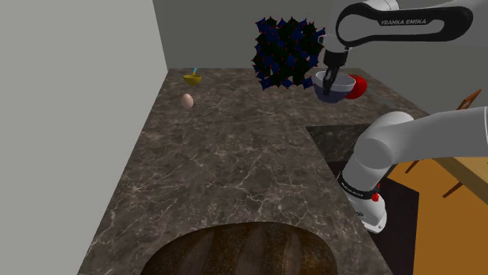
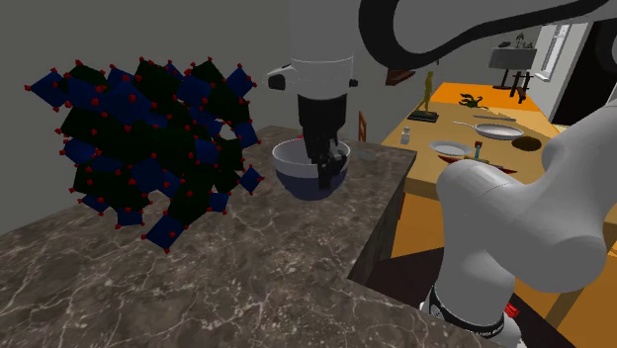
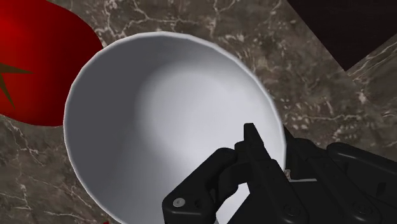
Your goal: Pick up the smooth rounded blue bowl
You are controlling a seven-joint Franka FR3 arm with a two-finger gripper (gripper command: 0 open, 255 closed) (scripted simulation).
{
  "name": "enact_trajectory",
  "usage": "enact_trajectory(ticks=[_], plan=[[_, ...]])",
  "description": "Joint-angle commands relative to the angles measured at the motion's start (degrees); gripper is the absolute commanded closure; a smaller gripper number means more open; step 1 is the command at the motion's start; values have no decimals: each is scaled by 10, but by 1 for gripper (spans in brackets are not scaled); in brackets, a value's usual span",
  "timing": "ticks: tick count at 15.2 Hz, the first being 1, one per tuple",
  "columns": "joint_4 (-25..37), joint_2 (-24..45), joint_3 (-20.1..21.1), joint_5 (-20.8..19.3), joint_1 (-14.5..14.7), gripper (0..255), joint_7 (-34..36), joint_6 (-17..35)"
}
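Note:
The rounded bowl (image 1: 327, 93) is dark blue outside and pale grey-white inside (image 3: 172, 114). It is at the far right of the marbled counter (image 1: 235, 156), close to the counter's edge (image 2: 391, 188). My black gripper (image 1: 334, 80) comes down from above and is shut on the bowl's rim (image 2: 297, 148). One finger (image 3: 251, 143) is inside the bowl and the other is outside the wall. I cannot tell whether the bowl (image 2: 297, 178) rests on the stone or hangs just over it.
A red tomato-like ball (image 1: 358, 86) lies right beside the bowl. A spiky blue-and-black cluster (image 2: 148, 143) stands close on its other side. Far off are a small yellow bowl (image 1: 192, 76) and an egg-shaped thing (image 1: 187, 100). A dark brown loaf of bread lies at the near edge.

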Motion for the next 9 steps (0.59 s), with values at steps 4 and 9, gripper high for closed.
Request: enact_trajectory(ticks=[4, 9], plan=[[40, 2, 8, 8, 3, 255, -5, -37], [66, 7, 12, 12, 4, 255, -9, -59]])
